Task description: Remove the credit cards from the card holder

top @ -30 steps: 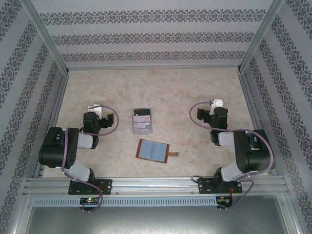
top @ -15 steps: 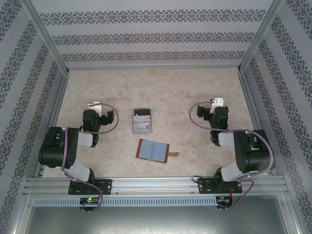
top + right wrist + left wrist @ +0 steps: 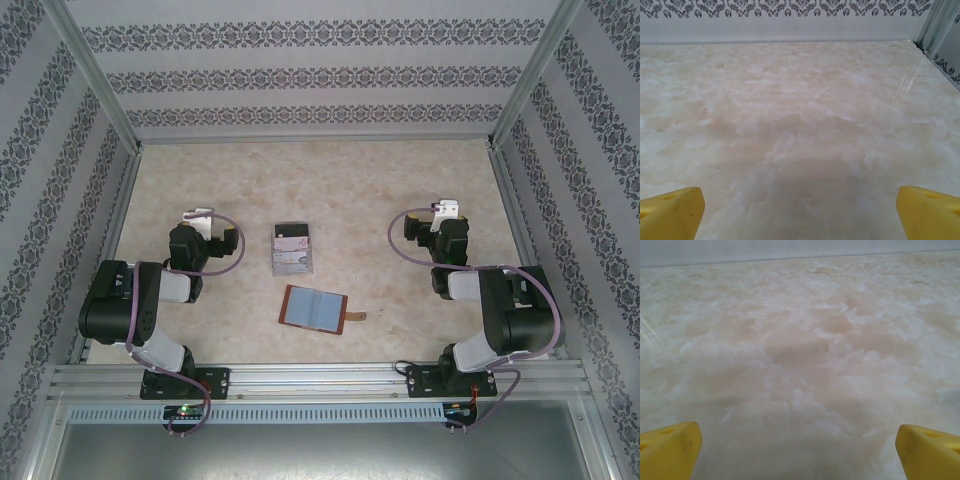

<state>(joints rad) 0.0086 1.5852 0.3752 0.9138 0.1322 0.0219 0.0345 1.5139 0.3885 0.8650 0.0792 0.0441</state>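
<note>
Card holder (image 3: 313, 308): reddish-brown folding wallet, lying opened flat on the pale marbled table (image 3: 400, 180), grey-blue pockets facing up. A small strap tab (image 3: 357, 318) sticks out from its right edge. From where I stand I cannot tell whether any card sits in the pockets.

Credit cards (image 3: 291, 245): pale and dark flat rectangles, lying in a clear tray (image 3: 308, 268). The tray sits just behind the card holder, slightly to its left and not touching it.

Left gripper (image 3: 197, 216): well to the left of the card holder and somewhat farther back, low over bare table. Its yellow fingers (image 3: 670, 450) are spread wide, with nothing between them.

Right gripper (image 3: 445, 210): well to the right of the card holder and farther back, about level with the left one. Its yellow fingers (image 3: 672, 212) are likewise spread wide over bare table, holding nothing.
</note>
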